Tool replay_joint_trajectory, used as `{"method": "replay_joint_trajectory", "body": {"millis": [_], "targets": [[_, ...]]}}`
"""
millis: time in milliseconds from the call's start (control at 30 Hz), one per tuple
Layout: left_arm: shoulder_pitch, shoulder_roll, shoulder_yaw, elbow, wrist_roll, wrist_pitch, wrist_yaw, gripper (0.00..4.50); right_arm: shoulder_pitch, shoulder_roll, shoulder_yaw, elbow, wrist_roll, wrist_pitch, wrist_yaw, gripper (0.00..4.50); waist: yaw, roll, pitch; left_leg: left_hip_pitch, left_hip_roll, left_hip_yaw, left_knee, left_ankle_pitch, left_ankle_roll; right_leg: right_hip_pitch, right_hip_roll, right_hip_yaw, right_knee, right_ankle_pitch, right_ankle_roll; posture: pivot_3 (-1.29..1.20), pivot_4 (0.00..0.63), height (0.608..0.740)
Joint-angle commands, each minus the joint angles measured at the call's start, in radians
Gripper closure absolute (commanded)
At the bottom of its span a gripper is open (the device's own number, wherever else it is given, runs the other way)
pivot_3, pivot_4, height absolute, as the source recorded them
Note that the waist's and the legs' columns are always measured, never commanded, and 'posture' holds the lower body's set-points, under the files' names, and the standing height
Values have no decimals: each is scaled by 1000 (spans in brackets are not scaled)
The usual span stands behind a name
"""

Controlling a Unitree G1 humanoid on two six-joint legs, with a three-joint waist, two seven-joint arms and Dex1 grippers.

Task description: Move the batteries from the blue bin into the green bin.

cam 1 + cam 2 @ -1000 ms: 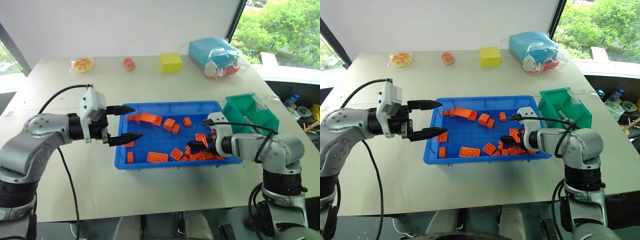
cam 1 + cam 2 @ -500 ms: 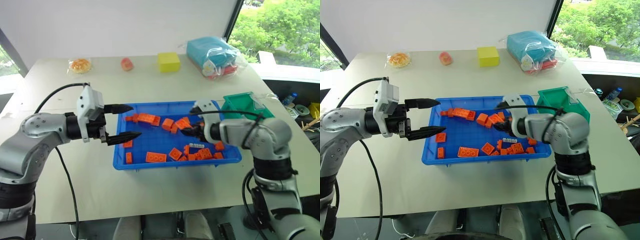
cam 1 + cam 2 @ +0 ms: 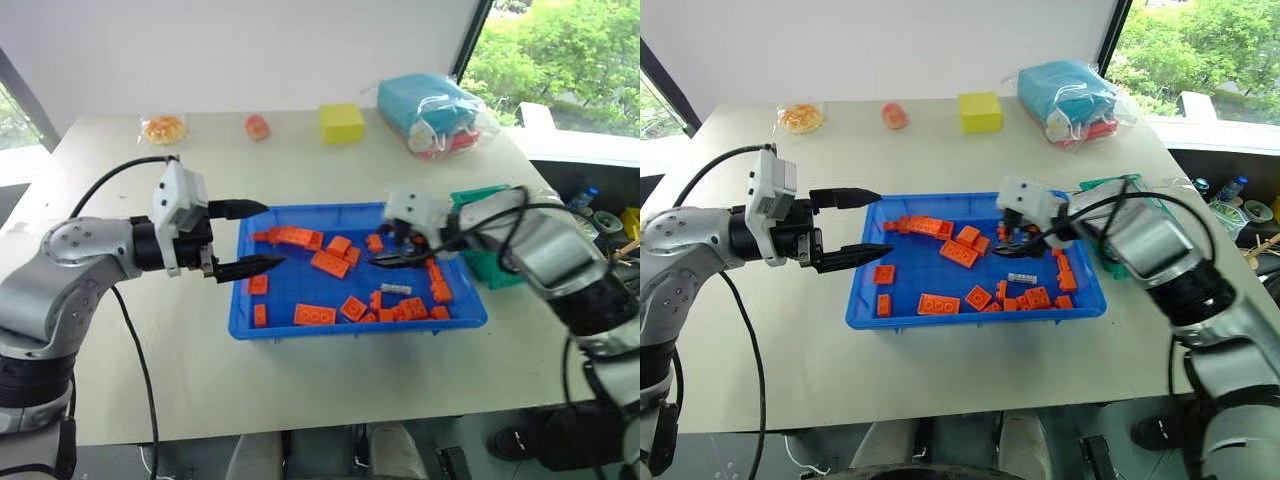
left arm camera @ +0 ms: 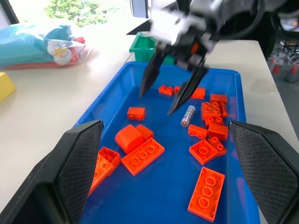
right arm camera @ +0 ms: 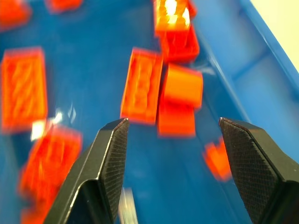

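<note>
One silver battery (image 3: 397, 289) lies on the gridded floor of the blue bin (image 3: 350, 328), among scattered orange bricks (image 3: 314, 314). Just above it my right gripper (image 4: 156, 103) hangs open and empty, pointing down into the bin's right half. The left wrist view shows both right fingers spread, with the battery (image 4: 188, 115) beside one tip. My left gripper (image 3: 262, 235) stands open and empty over the bin's left rim, pointing level across it. The green bin (image 3: 490, 268) sits at the blue bin's right end, largely hidden behind my right arm.
Along the table's far edge lie a wrapped snack (image 3: 165, 129), a small red-orange item (image 3: 258, 127), a yellow block (image 3: 341, 124) and a light-blue plastic-wrapped bundle (image 3: 430, 112). The table's right edge runs just past the green bin.
My right gripper has risen out of the brick pile at the bin's front right corner, rolled its wrist, and now hangs higher. The battery shows where it was. My left arm stayed still.
</note>
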Motion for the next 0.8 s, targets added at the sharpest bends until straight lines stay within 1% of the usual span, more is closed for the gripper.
{"method": "replay_joint_trajectory", "body": {"millis": [33,100,200,333,433,533,667,700,800], "targets": [[10,3,20,-28,-5,-10,8,0,28,-34,-4,22,-51,-62,107,1366,-1,0,0,1,2,1,-1,0,0,0,0,0,0,0,0,0,150,706],[15,2,21,-32,-5,-11,11,0,56,-38,-7,28,-68,-73,142,1366,-1,0,0,1,3,3,-1,0,0,3,0,0,0,0,0,0,150,706],[16,3,23,-32,-5,-11,14,0,92,-23,-16,27,-88,-75,174,1366,1,1,0,1,3,3,0,0,0,2,0,0,1,0,0,0,150,706],[0,6,20,-20,-1,-10,17,0,108,40,-9,87,-150,-83,137,1366,1,0,0,1,4,3,0,0,0,-1,0,0,0,0,0,0,150,706],[-21,11,19,-14,-6,-3,14,0,119,79,2,156,-218,-133,107,1366,4,0,0,1,3,3,1,0,0,-1,0,0,0,0,-1,0,150,706],[-36,14,18,-8,-8,0,9,0,136,95,-7,176,-249,-164,105,2176,6,0,0,0,2,3,2,0,0,0,-1,0,0,0,-1,0,150,706],[-52,15,15,6,-5,-1,1,0,147,99,-31,165,-259,-173,107,4255,1,-1,0,1,3,3,1,0,0,4,0,0,1,1,0,0,150,706],[-54,14,14,9,-3,-2,0,0,144,100,-45,156,-253,-164,107,4479,2,-1,0,1,3,3,1,0,0,4,0,0,1,1,0,0,150,706],[-55,12,9,15,3,-8,-4,0,96,103,-138,132,-188,-67,109,4479,2,0,0,1,3,3,2,0,0,4,0,0,1,0,0,0,150,706]]}}
